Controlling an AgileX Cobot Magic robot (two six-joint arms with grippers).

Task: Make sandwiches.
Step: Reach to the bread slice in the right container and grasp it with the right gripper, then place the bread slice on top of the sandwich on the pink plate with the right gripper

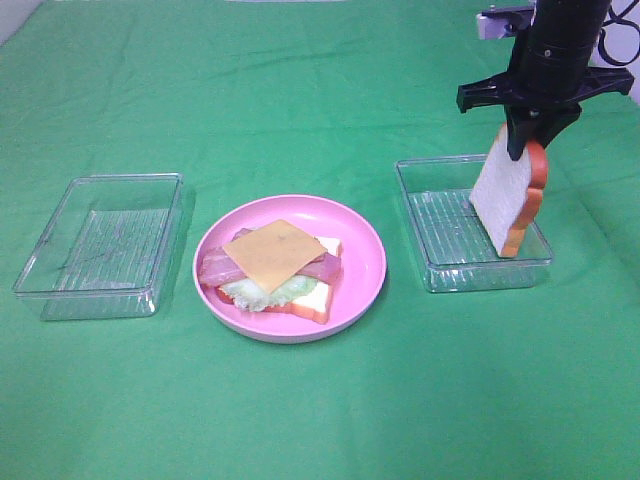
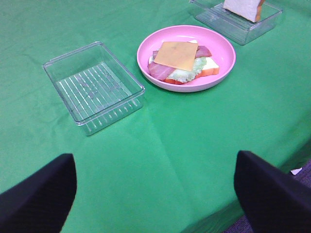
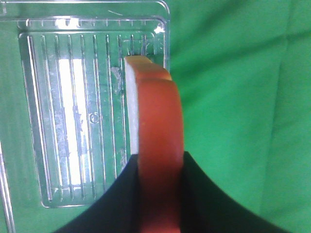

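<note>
A: So, where is the sandwich?

B: Half built on the pink plate [image 1: 365, 285], mid-desk [image 1: 300, 420]: a bread base [image 1: 308, 301], lettuce [image 1: 265, 292], bacon [image 1: 215, 266], and a cheese square [image 1: 273, 249] on top.

A: And the second slice?

B: The right gripper [image 1: 522, 150] has its jaws clamped on the slice's [image 1: 508, 192] top edge. It hangs upright over the right tray [image 1: 440, 275]; the lower end sits inside the tray's outline, but contact I cannot tell.

A: The left gripper [image 2: 155, 189]?

B: Jaws spread wide, nothing between them, above bare green cloth near the left tray [image 1: 60, 280].
</note>
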